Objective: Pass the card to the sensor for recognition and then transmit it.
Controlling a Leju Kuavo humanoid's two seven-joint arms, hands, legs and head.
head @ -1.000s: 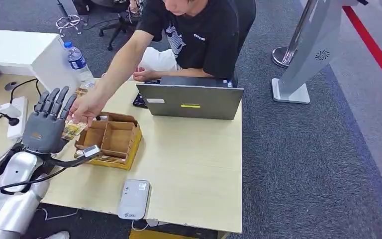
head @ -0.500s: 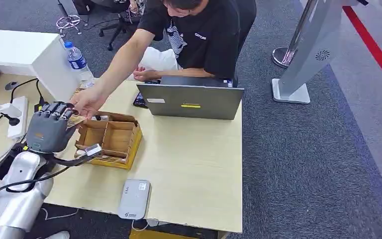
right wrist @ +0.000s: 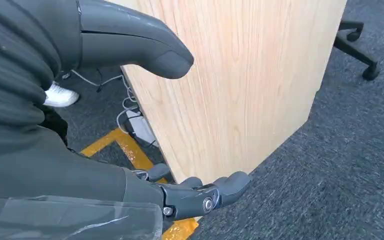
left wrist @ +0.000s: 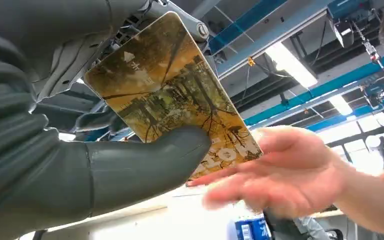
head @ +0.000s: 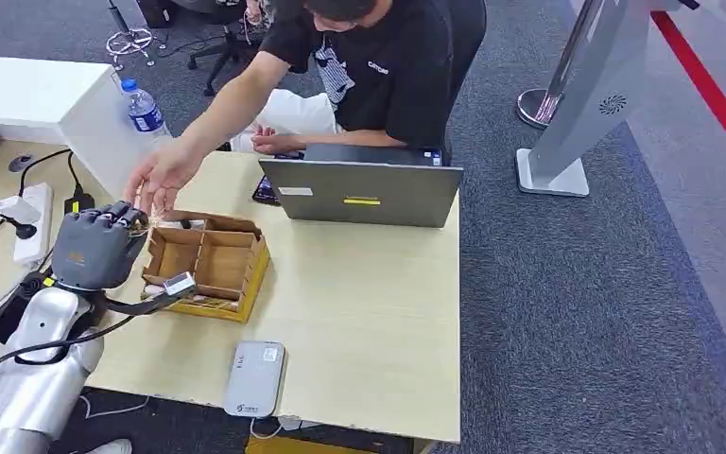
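Head view looks down and forward from high up over the table (head: pixel 359 312), taking in the left hand (head: pixel 95 248) at its left side. Left wrist view sits right behind that hand (left wrist: pixel 80 150), tipped up at ceiling lights, sharing the person's hand (left wrist: pixel 280 170) with the head view. Right wrist view hangs low by the right hand (right wrist: pixel 105 50), close against the table's side panel (right wrist: pixel 240 75).

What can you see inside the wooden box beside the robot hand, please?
The wooden box is split into compartments; the two large middle ones look empty, but the narrow back and front ones hold small items. The left robot hand, gripping the card, is beside the box, and a whitish item shows in the box's near-left corner.
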